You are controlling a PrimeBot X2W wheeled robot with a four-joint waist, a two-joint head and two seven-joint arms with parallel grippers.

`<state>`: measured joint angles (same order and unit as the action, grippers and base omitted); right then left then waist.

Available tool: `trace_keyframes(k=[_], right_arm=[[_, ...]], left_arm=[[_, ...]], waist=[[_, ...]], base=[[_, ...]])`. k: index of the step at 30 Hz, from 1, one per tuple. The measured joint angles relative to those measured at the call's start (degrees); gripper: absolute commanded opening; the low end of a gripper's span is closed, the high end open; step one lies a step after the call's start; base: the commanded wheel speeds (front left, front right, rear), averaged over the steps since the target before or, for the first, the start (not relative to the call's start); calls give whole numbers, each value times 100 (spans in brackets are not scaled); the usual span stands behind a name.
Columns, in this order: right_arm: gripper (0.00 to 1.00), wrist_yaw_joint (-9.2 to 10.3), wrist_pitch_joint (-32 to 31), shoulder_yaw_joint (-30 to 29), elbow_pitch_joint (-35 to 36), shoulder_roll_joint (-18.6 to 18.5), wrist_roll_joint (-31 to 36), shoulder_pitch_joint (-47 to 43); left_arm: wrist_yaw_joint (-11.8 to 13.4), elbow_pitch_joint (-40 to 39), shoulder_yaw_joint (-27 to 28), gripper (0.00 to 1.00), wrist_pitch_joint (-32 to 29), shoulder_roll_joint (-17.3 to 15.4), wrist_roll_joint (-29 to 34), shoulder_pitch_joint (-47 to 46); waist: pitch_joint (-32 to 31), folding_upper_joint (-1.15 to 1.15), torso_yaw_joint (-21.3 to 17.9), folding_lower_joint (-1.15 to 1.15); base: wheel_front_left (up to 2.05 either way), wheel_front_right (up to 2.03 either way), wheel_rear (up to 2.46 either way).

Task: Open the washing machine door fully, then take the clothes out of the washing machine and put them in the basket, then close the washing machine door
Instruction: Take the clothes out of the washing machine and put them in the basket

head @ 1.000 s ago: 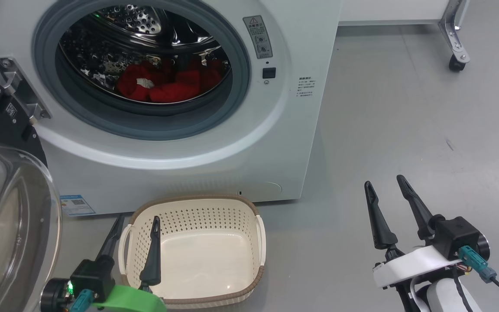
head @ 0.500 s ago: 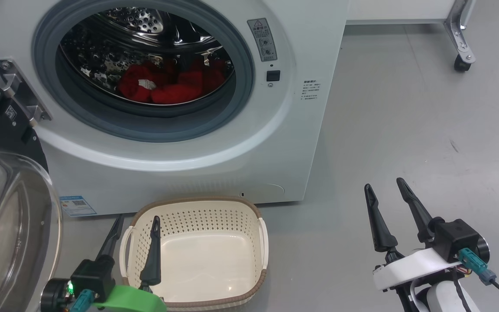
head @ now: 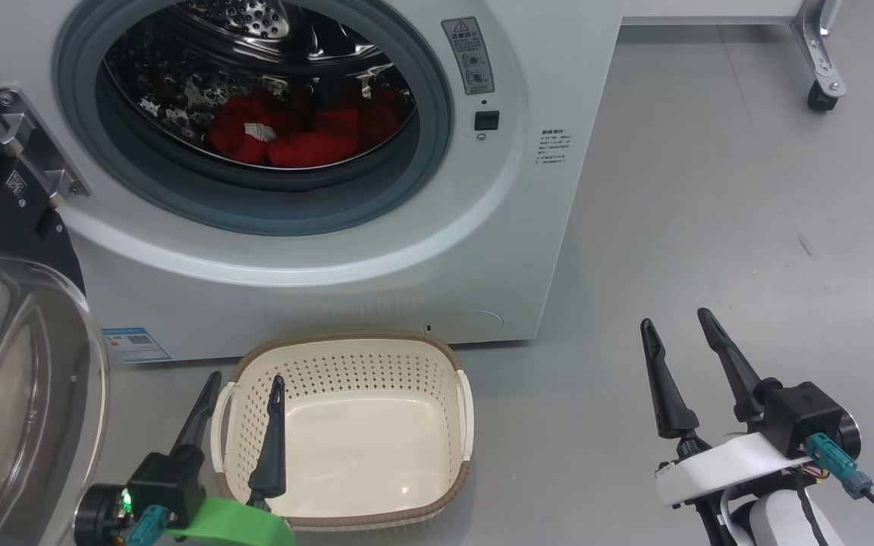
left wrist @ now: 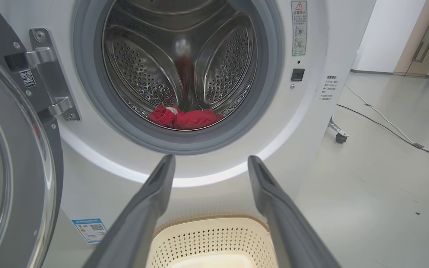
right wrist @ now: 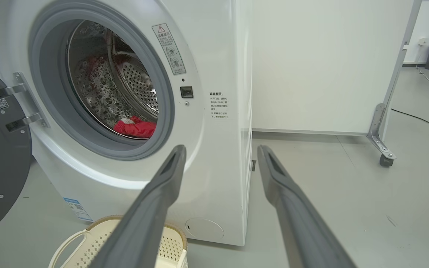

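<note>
The white washing machine stands ahead with its door swung out to the left, black rim and glass bowl toward me. Red clothes lie at the bottom of the steel drum, also seen as the clothes and the clothes. The cream basket sits on the floor in front of the machine with nothing in it. My left gripper hangs open over the basket's left rim. My right gripper stands open over bare floor to the right, holding nothing.
Grey floor spreads to the right of the machine. A white panel on a caster frame stands at the back right. Cables run across the floor beyond the machine. The open door's hinge juts at the left.
The whole head picture has shifted: the machine and basket sit slightly further right and the drum higher, so the camera moved. Both grippers stay open and hold their places.
</note>
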<state>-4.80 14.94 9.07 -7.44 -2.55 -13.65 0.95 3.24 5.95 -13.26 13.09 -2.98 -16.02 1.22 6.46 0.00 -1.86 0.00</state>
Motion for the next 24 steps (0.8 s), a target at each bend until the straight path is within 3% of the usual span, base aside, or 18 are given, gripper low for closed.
trace_keyframes(k=[9,24], right_arm=[[100,-7,0,-12,148,0,70,21],[100,-44,0,57,626,-2,223,506]], left_arm=[[-10,73,-122,100,-96,2,12,-104],[-400,755,-238,100,-756,22,-424,-1550]], waist=[[266,0,32,0],[1311,0,-56,0]], base=[[0,0,0],[0,0,0]])
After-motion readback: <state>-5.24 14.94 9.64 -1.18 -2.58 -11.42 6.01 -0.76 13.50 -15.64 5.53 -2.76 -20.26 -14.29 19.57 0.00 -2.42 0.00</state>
